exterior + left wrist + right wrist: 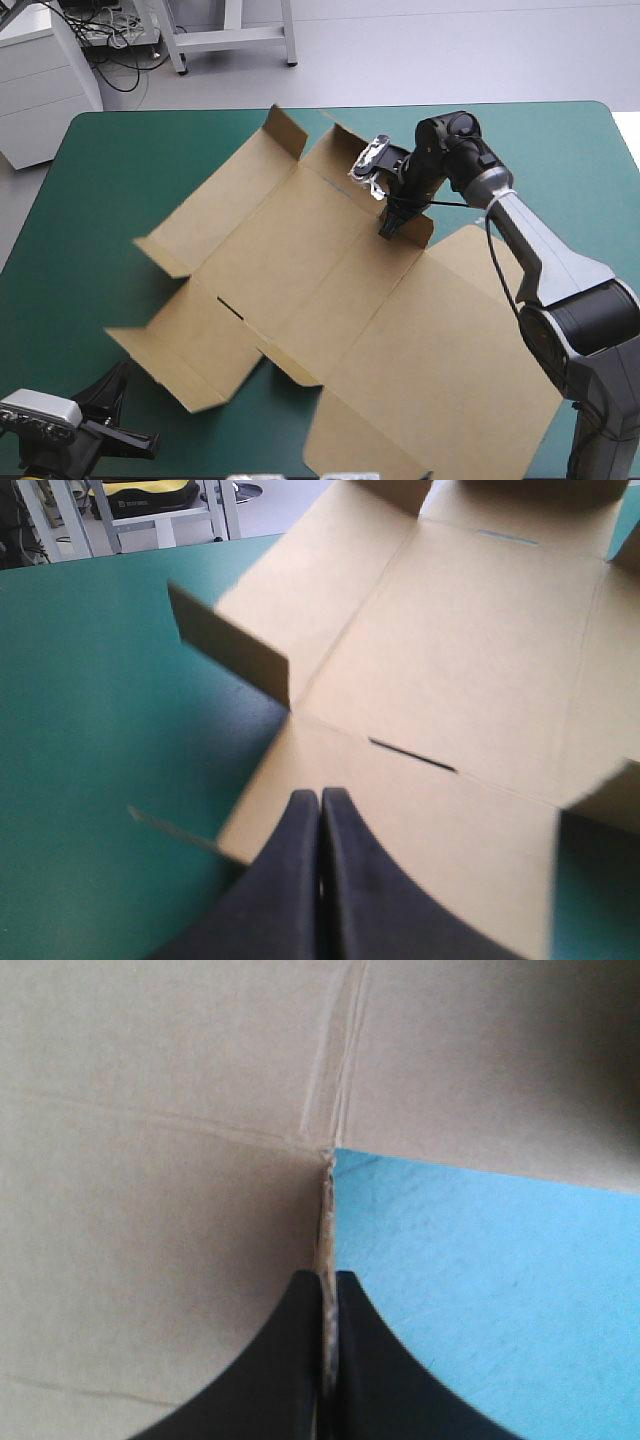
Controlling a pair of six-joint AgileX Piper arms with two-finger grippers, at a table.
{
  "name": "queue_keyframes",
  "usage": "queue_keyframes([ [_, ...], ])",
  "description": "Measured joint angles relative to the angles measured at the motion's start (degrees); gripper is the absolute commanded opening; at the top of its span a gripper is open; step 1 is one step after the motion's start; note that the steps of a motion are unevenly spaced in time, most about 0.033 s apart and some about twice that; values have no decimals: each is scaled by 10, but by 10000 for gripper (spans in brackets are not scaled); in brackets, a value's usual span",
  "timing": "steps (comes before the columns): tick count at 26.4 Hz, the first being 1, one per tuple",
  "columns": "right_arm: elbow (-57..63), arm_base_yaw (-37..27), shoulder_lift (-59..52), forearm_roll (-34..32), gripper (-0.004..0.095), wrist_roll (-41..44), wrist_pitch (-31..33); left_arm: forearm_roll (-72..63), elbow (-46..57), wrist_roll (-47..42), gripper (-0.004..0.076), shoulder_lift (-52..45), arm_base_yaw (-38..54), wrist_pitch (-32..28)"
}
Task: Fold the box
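Note:
The brown box [330, 290] lies unfolded across the middle of the teal-green table [110, 170], with its left-hand flaps [165, 245] standing partly raised. My right gripper [388, 228] points down at the box's far right side. It is shut on a raised flap, whose thin edge [325, 1220] runs up between the black fingers in the right wrist view [325, 1278]. My left gripper [120, 375] is held well above the table at the near left corner, shut [320, 795], its tip at the near edge of a box panel [450, 660]. No board shows between its fingers.
Bare teal-green cover [100, 730] lies left of the box and along the far right of the table [570, 160]. The box's large near-right panel [440, 390] reaches toward the table's front edge. A narrow slot [412, 755] is cut in the panel ahead of the left gripper.

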Motion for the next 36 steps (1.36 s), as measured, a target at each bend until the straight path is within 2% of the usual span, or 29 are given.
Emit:
queue_keyframes([
  [7, -13, 58, 19, -20, -23, -157, -85, 0, 0, 0, -32, 0, 0, 0],
  [11, -13, 69, 19, 11, -23, -219, -128, 0, 0, 0, -32, 0, 0, 0],
  [14, -14, 69, 24, 36, -23, -243, -153, 0, 0, 0, -32, 0, 0, 0],
  [19, -14, 69, 46, 37, 7, -251, -164, 0, 0, 0, -32, 0, 0, 0],
  [23, -14, 69, 56, 36, 130, -239, -167, 0, 0, 0, -32, 0, 0, 0],
  [30, -14, 69, 59, 36, 549, -233, -168, 0, 0, 0, -32, 0, 0, 0],
  [36, -14, 69, 58, 35, 572, -219, -172, 0, 0, 0, -32, 0, 0, 0],
])
